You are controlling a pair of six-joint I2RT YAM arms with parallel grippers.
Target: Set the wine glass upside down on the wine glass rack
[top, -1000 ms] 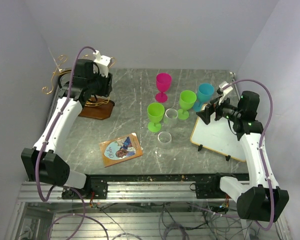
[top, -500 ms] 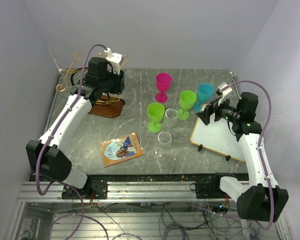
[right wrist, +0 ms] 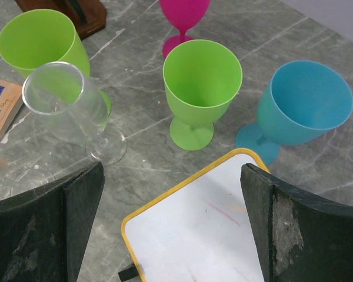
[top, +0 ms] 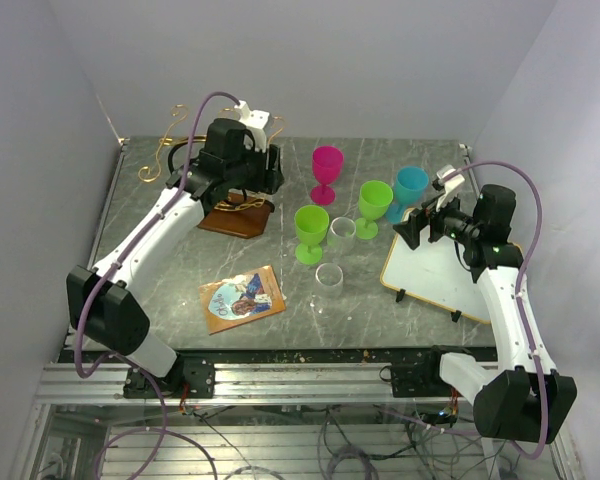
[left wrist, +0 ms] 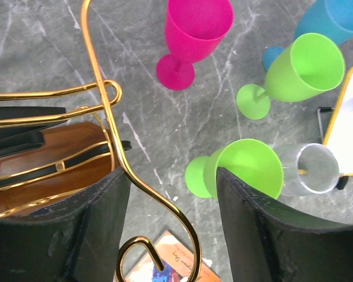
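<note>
Left fingers (left wrist: 88,235) spread, straddling a gold arm of the wine glass rack (top: 242,218), not pinching. Clear wine glass (top: 342,231) upright on the desk (top: 310,320), crowded between near green goblet (top: 311,228) and far green goblet (top: 374,205). We judge it light, slick, brittle: take the stem. Right fingers (right wrist: 41,223) spread, empty, by the whiteboard (top: 440,275).

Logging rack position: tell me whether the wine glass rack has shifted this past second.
Yes. In the top view the wine glass rack has slid right across the table, and now stands nearer the pink goblet, which stayed put.
</note>
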